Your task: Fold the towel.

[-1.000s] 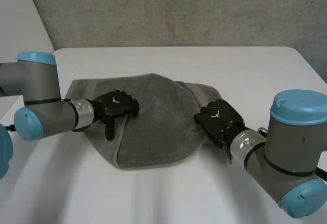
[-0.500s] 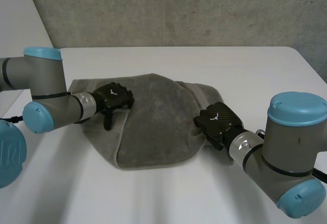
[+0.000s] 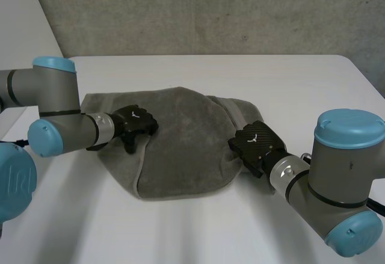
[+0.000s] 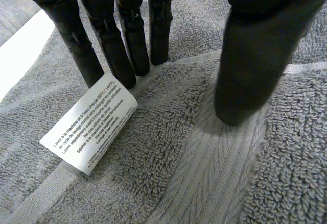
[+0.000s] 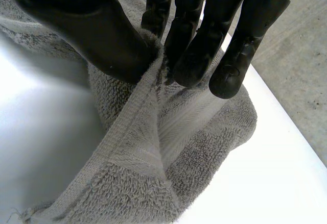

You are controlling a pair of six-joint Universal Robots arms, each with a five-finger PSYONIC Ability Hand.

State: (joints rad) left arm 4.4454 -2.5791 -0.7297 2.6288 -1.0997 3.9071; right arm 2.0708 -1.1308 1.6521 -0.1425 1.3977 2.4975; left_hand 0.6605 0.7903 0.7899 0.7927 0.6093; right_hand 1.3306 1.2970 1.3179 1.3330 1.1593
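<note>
Left hand (image 3: 136,123) has pulled back toward the left edge of the towel (image 3: 180,150); right hand (image 3: 255,143) unchanged. Left hand: straight fingertips resting on towel beside white label (image 4: 89,129), holding nothing. Right hand pinches towel's right edge between thumb and fingers. Towel lies bunched mid-table (image 3: 198,228).

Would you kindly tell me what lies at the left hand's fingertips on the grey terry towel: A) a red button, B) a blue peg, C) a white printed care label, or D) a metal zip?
C: the left wrist view shows a white printed care label lying on the grey terry towel, just at the fingers of the left hand.
</note>
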